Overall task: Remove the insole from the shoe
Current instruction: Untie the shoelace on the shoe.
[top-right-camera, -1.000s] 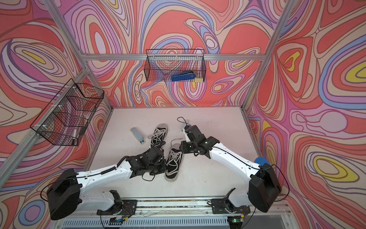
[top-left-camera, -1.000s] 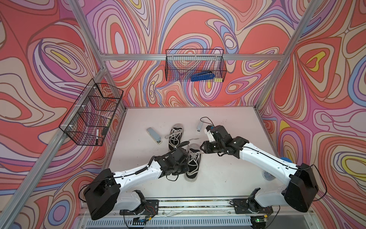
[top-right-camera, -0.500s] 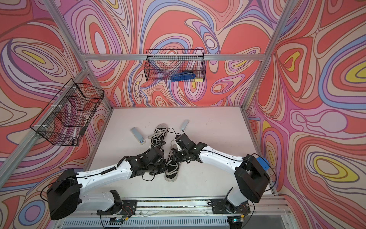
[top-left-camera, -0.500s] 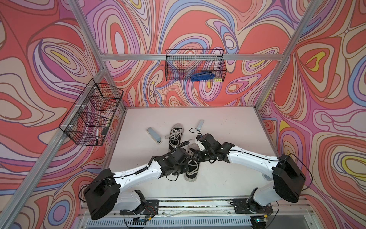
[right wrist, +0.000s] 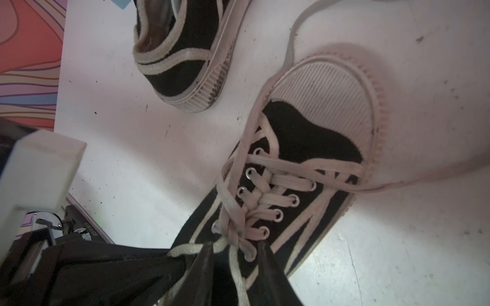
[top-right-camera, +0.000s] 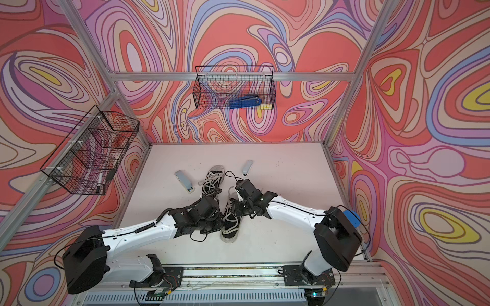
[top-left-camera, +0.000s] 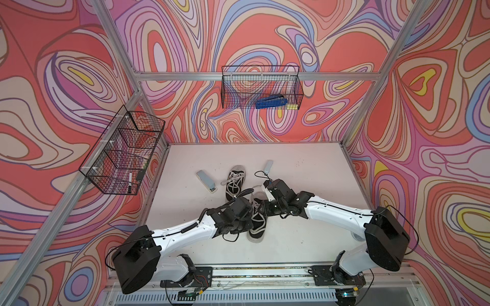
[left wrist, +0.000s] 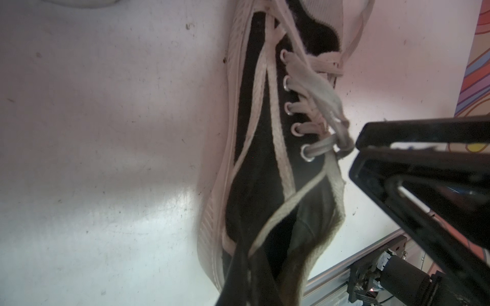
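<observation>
Two black canvas shoes with white laces lie mid-table. The near shoe (top-left-camera: 256,227) (top-right-camera: 230,225) points its toe away from me. My left gripper (top-left-camera: 250,227) (left wrist: 244,278) is shut on its side collar by the heel. My right gripper (top-left-camera: 261,211) (right wrist: 236,265) is open, its fingers astride the top laces at the front of the shoe's opening. Inside, this shoe (left wrist: 254,159) is dark, so I cannot tell whether an insole lies there. Two pale grey blocks lie flat on the table, one (top-left-camera: 206,181) left of the far shoe (top-left-camera: 234,182) (right wrist: 183,66), one (top-left-camera: 268,167) behind my right arm.
A wire basket (top-left-camera: 122,153) hangs on the left wall with a marker in it. Another basket (top-left-camera: 261,87) on the back wall holds a blue stapler (top-left-camera: 270,102). The arms' rail (top-left-camera: 238,273) runs along the table's front edge.
My right arm has swung from beside the near shoe's toe down to its laces; the back block stays on the table. The left arm and both shoes have not moved.
</observation>
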Robot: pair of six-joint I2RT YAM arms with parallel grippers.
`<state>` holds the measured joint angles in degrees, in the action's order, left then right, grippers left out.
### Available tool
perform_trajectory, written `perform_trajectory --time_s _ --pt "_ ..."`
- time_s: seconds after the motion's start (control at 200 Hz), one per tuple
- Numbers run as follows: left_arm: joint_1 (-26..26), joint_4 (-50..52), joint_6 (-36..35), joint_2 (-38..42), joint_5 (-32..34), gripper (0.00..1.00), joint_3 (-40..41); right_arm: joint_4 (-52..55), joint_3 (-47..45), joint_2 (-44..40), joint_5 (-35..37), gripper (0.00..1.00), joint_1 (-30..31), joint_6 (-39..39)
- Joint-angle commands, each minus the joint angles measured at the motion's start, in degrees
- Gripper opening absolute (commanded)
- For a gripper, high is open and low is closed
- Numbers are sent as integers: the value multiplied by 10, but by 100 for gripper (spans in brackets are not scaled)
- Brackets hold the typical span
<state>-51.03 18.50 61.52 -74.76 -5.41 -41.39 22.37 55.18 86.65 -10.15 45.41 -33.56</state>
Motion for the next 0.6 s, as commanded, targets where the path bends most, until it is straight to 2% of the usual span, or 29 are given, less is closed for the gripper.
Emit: perform_trajectory --time_s 0.0,0.341,0.451,0.596 --pt "-2 6 -1 8 13 0 -18 12 -18 -26 33 31 -1 1" --pt "-2 2 2 8 14 0 -14 -2 4 23 -11 24 -1 27" --pt "-3 6 1 8 16 0 -18 -8 10 36 -15 18 -1 29" --pt "-2 11 2 8 20 0 -22 -13 3 22 3 2 -1 19"
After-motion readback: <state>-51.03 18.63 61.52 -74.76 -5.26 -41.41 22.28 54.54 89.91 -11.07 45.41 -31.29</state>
